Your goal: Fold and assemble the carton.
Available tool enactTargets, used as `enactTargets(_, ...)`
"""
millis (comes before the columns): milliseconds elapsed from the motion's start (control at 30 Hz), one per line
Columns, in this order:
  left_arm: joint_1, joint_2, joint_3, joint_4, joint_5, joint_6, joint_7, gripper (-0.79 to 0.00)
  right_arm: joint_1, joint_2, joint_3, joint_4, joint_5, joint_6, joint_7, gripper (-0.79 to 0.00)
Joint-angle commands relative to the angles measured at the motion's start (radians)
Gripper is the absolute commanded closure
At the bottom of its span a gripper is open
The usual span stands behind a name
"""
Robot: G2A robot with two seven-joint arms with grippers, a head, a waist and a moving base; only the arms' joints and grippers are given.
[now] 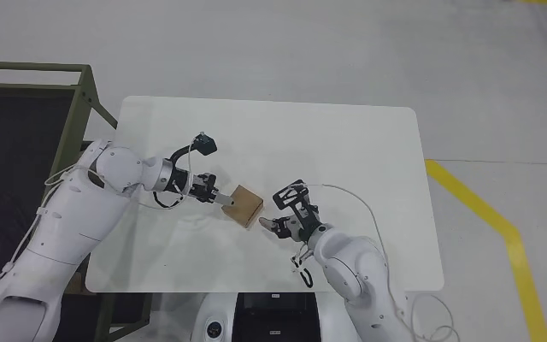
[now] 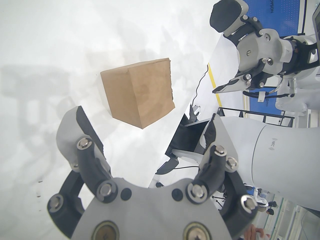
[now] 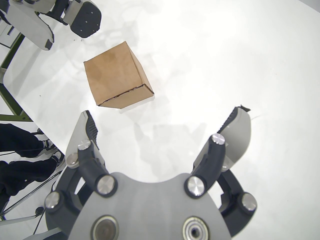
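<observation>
A small brown cardboard carton (image 1: 243,205) stands folded into a closed box on the white table (image 1: 342,145), near the front middle. It also appears in the left wrist view as the carton (image 2: 138,91) and in the right wrist view as the carton (image 3: 117,76). My left gripper (image 1: 215,192) sits just left of the box, open, with nothing between its fingers (image 2: 82,128). My right gripper (image 1: 278,218) sits just right of the box, open and empty, its fingers (image 3: 87,128) short of the box. Neither gripper touches the carton.
A dark green metal frame (image 1: 81,103) stands off the table's left edge. A thin cable (image 1: 359,201) runs across the table from the right arm. The table's front edge lies close behind both arms.
</observation>
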Motion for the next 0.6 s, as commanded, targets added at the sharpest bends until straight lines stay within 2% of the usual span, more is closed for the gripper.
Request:
enactTargets(0,0.0,0.0,0.0,0.0,0.0,0.0,0.0,-0.785,0.0,0.0,0.0,0.0,0.0,0.0,0.0,-0.785)
enactTargets(100,0.0,0.0,0.0,0.0,0.0,0.0,0.0,-0.785,0.002,0.0,-0.003,0.005,0.001,-0.011,-0.004,-0.785)
enactTargets(200,0.015,-0.001,0.004,-0.009,0.002,0.007,0.027,-0.785,0.045,0.007,-0.012,0.076,-0.034,-0.118,-0.068,-0.785)
enactTargets(267,0.021,-0.003,0.009,-0.002,-0.032,-0.001,0.024,-0.785,0.063,0.012,-0.026,0.135,-0.105,-0.163,-0.158,-0.785)
enactTargets(400,0.01,-0.01,0.034,0.031,-0.06,-0.012,0.009,-0.785,0.072,0.021,-0.05,0.231,-0.225,-0.19,-0.363,-0.785)
enactTargets(567,-0.017,-0.028,0.086,0.07,-0.069,-0.015,0.014,-0.785,0.062,0.04,-0.026,0.339,-0.254,-0.281,-0.656,-0.785)
